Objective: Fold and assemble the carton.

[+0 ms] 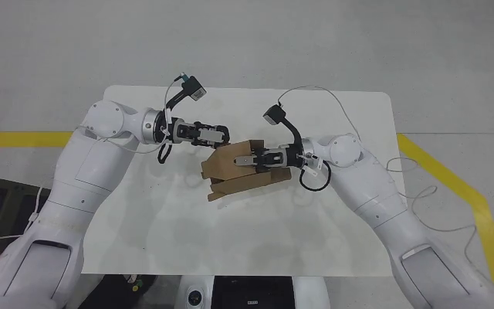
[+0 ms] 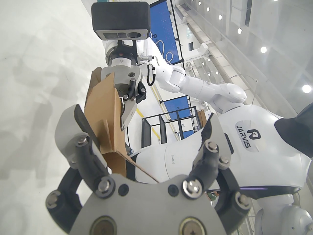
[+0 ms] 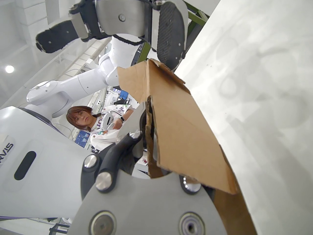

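The brown cardboard carton (image 1: 231,171) is partly folded and held above the middle of the white table (image 1: 139,232), its flaps splayed toward the front. My right gripper (image 1: 241,160) comes in from the right and is shut on an upper panel of the carton (image 3: 185,133); the left wrist view shows its fingers (image 2: 127,113) clamping the cardboard edge (image 2: 107,113). My left gripper (image 1: 225,135) hovers at the carton's far left corner, open wide. Both of its pads (image 2: 84,125) stand free. The right wrist view shows the left gripper (image 3: 106,53) open above the carton's top edge.
Bare tabletop surrounds the carton on every side. A thin cable (image 1: 340,108) loops above the table's far right. Yellow floor tape (image 1: 31,139) runs beside the table on both sides.
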